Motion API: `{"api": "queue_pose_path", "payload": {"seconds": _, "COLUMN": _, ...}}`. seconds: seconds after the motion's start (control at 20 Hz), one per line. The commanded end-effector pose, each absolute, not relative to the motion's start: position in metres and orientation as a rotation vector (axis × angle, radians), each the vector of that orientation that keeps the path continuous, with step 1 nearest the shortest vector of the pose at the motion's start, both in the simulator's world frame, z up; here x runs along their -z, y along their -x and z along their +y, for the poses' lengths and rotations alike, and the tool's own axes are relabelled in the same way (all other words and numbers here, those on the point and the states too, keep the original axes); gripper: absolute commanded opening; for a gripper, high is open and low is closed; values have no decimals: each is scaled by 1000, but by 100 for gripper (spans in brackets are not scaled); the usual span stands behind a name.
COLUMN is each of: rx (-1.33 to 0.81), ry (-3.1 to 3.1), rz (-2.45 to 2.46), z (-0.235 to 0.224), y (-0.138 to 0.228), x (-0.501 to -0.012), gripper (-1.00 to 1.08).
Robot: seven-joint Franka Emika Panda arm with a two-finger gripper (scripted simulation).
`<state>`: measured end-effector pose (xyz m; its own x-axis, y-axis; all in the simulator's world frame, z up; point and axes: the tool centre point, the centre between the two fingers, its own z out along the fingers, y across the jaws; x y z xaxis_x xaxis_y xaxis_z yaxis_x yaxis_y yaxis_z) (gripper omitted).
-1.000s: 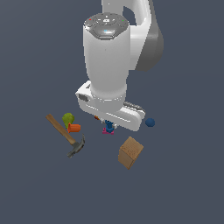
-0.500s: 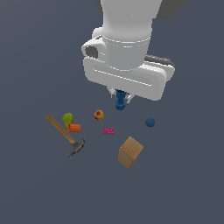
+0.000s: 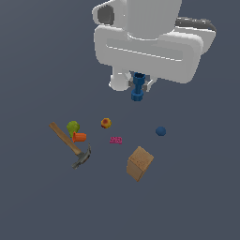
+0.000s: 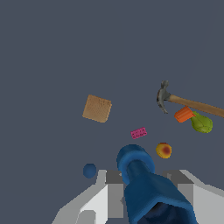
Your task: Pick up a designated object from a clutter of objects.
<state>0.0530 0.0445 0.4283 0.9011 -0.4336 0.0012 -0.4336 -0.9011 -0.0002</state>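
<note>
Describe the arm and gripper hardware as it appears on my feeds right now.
The arm is glossy white with rounded, blocky housings; a dark grey round cap shows at one upper joint and a dark band on the other side. The gripper has short, light grey angular fingers. No cables or markings are visible.

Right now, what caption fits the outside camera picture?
Gripper holds the blue spool high above the hammer and brown box.
</note>
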Motion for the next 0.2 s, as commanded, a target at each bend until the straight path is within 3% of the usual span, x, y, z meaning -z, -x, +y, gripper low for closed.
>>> {"api": "queue_pose_path", "payload": {"seconds": 0.0, "rx": 0, "ry": -3063, "rz": -699, "z": 46, "y": -52, "x": -434, "gripper": -100}}
{"api": "queue_pose_path", "payload": {"seconds": 0.15, "rx": 0, "ry": -3063, "rz": -699, "z": 47, "y": -53, "x": -436, "gripper": -100}}
